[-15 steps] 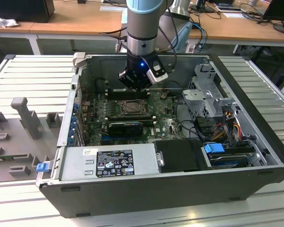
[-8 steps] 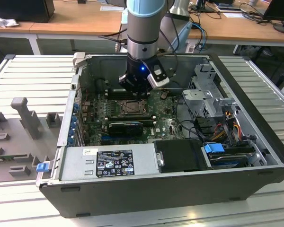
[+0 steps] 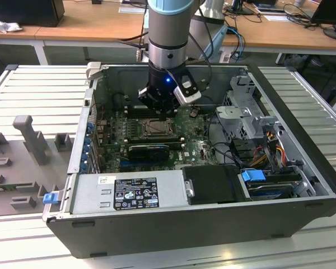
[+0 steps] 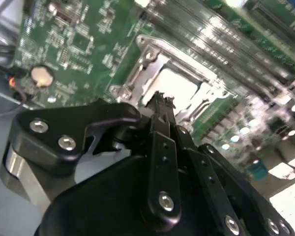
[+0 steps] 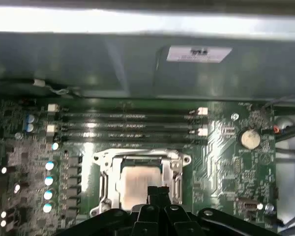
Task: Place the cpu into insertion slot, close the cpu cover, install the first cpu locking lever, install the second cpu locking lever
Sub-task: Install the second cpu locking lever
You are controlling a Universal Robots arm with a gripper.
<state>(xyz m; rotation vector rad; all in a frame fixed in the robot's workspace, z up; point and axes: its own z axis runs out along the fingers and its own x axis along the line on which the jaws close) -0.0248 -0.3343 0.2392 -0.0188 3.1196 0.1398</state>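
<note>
The cpu (image 5: 135,181) lies flat in the insertion slot (image 3: 155,128), its pale metal face showing through the window of the cpu cover (image 5: 137,157). The cover lies down flat around the chip, seen in both wrist views, as a silvery frame (image 4: 155,61) around the bright cpu (image 4: 182,88). My gripper (image 5: 157,192) hangs just above one edge of the chip, fingers shut together with nothing between them; its tip (image 4: 160,101) ends at the cover's rim. In the exterior view the gripper (image 3: 158,112) is inside the open case, over the socket. I cannot tell how the locking levers stand.
Long memory slots (image 5: 128,125) run beside the socket, towards the case wall (image 5: 137,64). A coin battery (image 5: 249,139) sits on the board. A black graphics card (image 3: 148,150), the power supply (image 3: 129,193), a drive cage (image 3: 246,112) and loose cables (image 3: 269,148) crowd the case.
</note>
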